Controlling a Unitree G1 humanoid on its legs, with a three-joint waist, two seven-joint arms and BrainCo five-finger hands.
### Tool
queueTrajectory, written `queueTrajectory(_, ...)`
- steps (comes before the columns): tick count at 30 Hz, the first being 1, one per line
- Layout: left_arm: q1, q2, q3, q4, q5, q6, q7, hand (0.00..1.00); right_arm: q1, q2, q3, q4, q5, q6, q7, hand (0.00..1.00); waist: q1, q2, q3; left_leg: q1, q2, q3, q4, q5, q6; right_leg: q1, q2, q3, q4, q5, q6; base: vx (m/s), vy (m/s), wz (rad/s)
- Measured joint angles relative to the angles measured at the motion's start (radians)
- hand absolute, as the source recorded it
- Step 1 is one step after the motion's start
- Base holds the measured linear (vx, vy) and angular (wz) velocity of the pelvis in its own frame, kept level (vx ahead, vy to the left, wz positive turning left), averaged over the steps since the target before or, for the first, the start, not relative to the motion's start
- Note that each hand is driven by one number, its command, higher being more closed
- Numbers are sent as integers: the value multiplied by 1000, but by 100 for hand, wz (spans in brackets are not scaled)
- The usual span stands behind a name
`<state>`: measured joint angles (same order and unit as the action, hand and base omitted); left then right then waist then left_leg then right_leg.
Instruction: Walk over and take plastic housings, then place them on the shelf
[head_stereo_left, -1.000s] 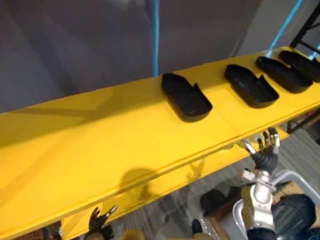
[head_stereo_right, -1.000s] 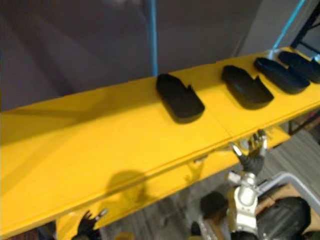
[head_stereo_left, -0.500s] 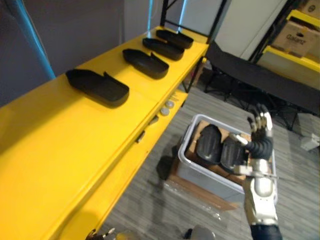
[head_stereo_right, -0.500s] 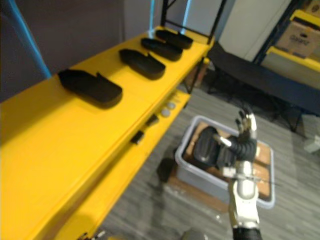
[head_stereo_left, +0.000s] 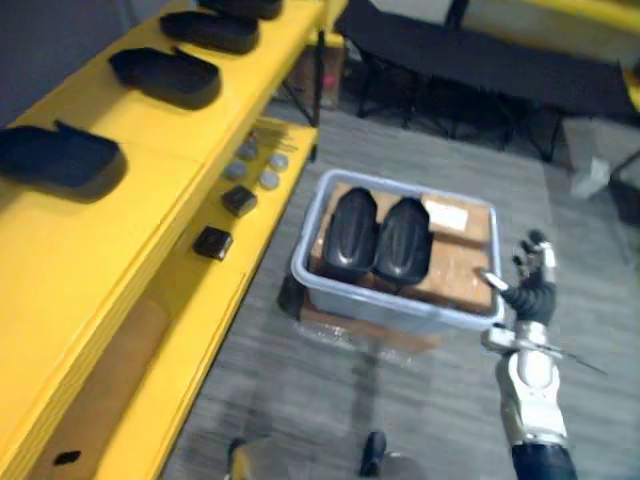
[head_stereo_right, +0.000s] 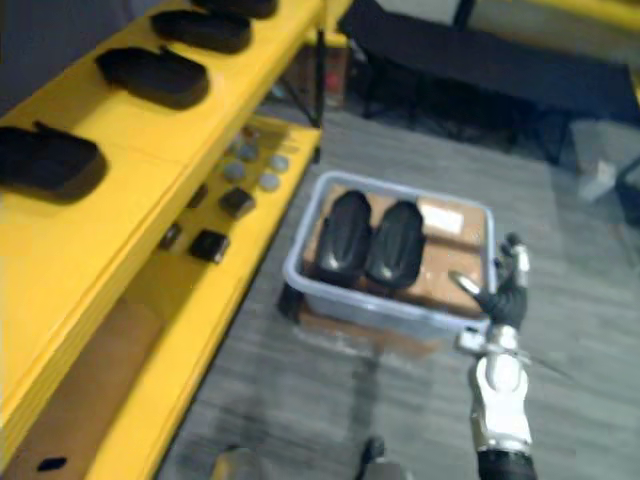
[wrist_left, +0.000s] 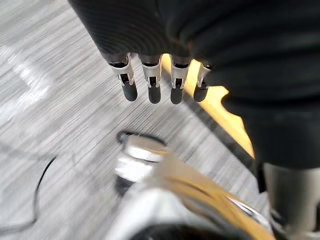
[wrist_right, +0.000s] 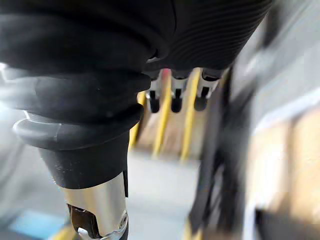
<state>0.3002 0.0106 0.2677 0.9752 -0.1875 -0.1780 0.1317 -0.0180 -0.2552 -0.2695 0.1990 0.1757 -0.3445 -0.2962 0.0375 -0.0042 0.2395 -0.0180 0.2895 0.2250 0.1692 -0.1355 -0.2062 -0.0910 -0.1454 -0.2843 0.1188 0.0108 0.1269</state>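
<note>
Two black plastic housings lie side by side, touching, in the left part of a grey bin that stands on the floor. Brown cardboard shows in the bin to their right.

To the left runs a yellow shelf. More housings sit in a row on its top board, apart from each other: one near, one farther, two more beyond it. On the lower board lie four small black blocks and, farther along, a few grey discs.

The right robot hand is raised just beside the bin's near right corner, fingers straight and spread wide, thumb out toward the rim, holding nothing. The left robot hand hangs over the floor, fingers straight and relaxed, also holding nothing.
</note>
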Motion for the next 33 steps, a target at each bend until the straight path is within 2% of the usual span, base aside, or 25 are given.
queueTrajectory(3,-6,33,-79,-62,9,-35,19,0,14,1,-43,50,-2,5,-110,0,0,-11,9,-8,-51,-34,1,1,2,-14,-45,8,13,12,16,-100,76,6)
queueTrajectory(4,-13,41,-93,-80,7,-36,17,0,13,1,-53,56,-2,8,-124,0,1,-8,13,-20,-63,-48,9,-1,10,-13,-55,6,12,17,21,-118,116,39)
queueTrajectory(7,-61,69,-136,-134,-12,-36,3,0,-42,0,-101,105,-3,32,-185,0,3,-25,52,-95,-110,-114,56,-1,31,-13,-104,-43,2,40,38,-130,102,61)
queueTrajectory(9,-79,77,-148,-150,-40,-33,-4,0,-154,-13,-110,161,-1,50,-230,0,9,-23,82,-144,-136,-151,74,8,44,-14,-124,-72,-22,64,43,-119,63,50)
queueTrajectory(12,-95,78,-170,-162,-53,-23,-5,0,-350,-92,-94,260,1,98,-280,0,43,7,148,-200,-163,-187,83,25,59,-31,-143,-101,-36,88,47,-105,28,34)
queueTrajectory(15,-95,71,-175,-128,-89,2,-7,0,-507,-169,-72,371,8,119,-317,0,76,29,196,-231,-175,-203,83,44,65,-50,-152,-113,-41,101,45,-42,6,21)
queueTrajectory(19,-75,63,-174,-78,-114,10,-10,0,-630,-265,-48,503,20,125,-371,0,91,33,214,-263,-186,-224,86,48,70,-65,-158,-124,-40,102,45,21,20,19)
queueTrajectory(21,-68,58,-180,-59,-121,11,-22,0,-702,-323,-35,568,29,125,-386,0,91,43,232,-266,-198,-235,85,50,73,-66,-167,-125,-36,102,45,16,27,10)
queueTrajectory(23,-67,58,-203,-46,-128,11,-33,0,-775,-408,-2,642,48,126,-393,0,90,65,250,-278,-211,-243,83,53,77,-81,-182,-126,-21,102,45,-11,46,12)
queueTrajectory(25,-66,57,-208,-45,-129,8,-44,0,-817,-437,-1,688,60,129,-405,0,91,77,259,-293,-217,-244,83,56,81,-98,-188,-126,-13,102,45,-5,27,7)
queueTrajectory(28,-66,56,-246,-40,-160,5,-68,0,-883,-494,21,800,90,169,-426,0,92,98,273,-311,-231,-248,81,64,89,-124,-206,-126,9,96,51,-21,24,7)
queueTrajectory(30,-66,46,-278,-39,-167,5,-76,0,-909,-533,36,864,97,212,-451,0,91,116,282,-326,-243,-254,81,69,93,-141,-220,-126,26,94,53,-16,36,13)
queueTrajectory(33,-67,38,-296,-38,-171,5,-86,0,-937,-562,36,933,124,250,-467,0,90,128,288,-344,-251,-265,78,78,95,-156,-226,-127,35,94,52,-25,24,13)
